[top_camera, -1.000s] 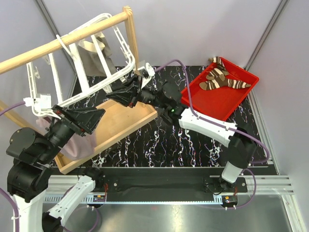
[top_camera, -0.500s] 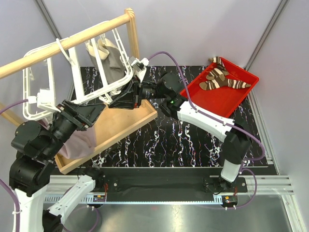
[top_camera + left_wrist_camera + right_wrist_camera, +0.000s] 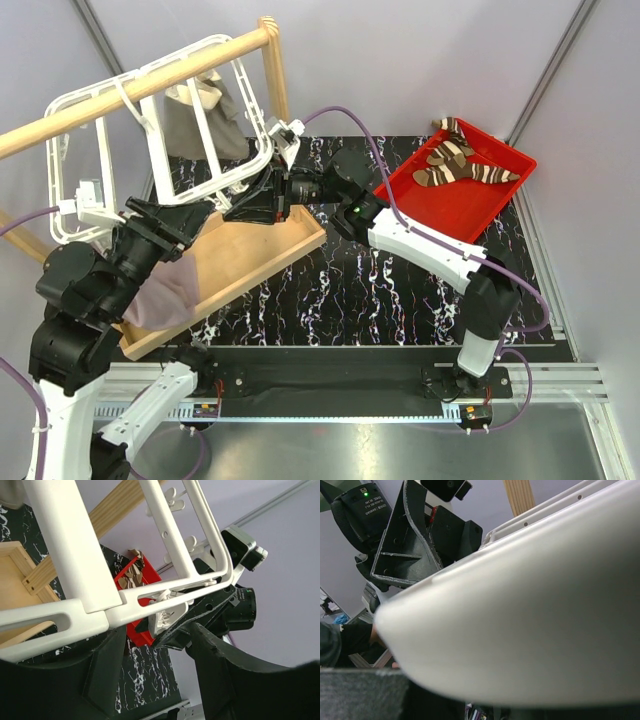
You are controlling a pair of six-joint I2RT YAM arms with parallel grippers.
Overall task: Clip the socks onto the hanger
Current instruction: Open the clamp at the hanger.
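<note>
White plastic, the hanger (image 3: 158,150) hangs from the wooden rail (image 3: 60,122) at upper left, probably stiff and light, best held by its rim. The right gripper (image 3: 262,200) pinches its lower-right corner; the left gripper (image 3: 185,218) sits part-open under its lower edge, holding nothing visible. Soft, limp socks (image 3: 462,160) lie in the red tray (image 3: 440,210), upper right; a cuff pinch should suit.

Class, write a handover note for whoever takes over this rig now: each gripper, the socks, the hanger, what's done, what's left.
Right gripper: shut on the hanger at its near right corner.
Left gripper: at the hanger's near edge; grip unclear.
Hanger: hooked over the wooden rail, tilted.
Socks: both in the red tray, far right.
Done: no sock clipped yet.
Left: fetch each sock and clip it on.
</note>
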